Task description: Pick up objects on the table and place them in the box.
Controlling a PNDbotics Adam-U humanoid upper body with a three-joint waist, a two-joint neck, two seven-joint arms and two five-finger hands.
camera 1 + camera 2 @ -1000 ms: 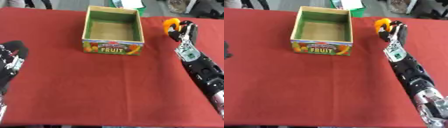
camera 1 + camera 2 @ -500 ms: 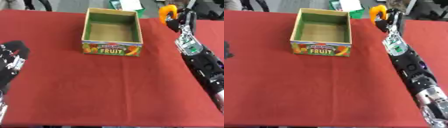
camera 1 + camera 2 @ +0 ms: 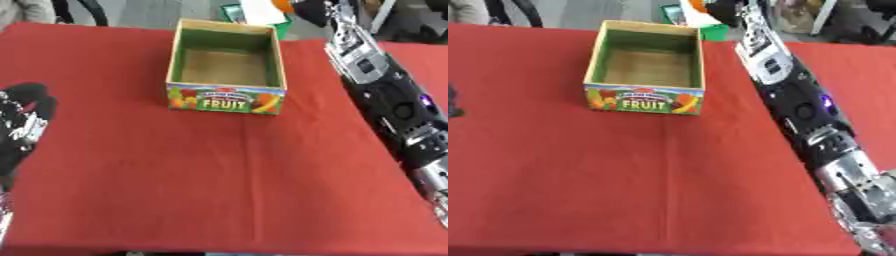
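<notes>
An open cardboard box (image 3: 226, 100) with a fruit print on its front stands at the far middle of the red table (image 3: 219, 180); its inside looks empty. My right arm stretches from the lower right up to the top edge. There my right hand (image 3: 313, 9) is curled round an orange object (image 3: 696, 4). It holds the object in the air just beyond the box's far right corner, and both are partly cut off by the view's edge. My left hand (image 3: 22, 122) rests open at the left edge, holding nothing.
A green item (image 3: 710, 32) and something white (image 3: 258, 12) lie past the table's far edge, behind the box. The table's near edge runs along the bottom of the view. My right forearm (image 3: 394, 110) hangs over the table's right side.
My right hand has lifted the orange object off the table's far right and carried it up and to the left, towards the box's far corner. The left hand stayed put.
</notes>
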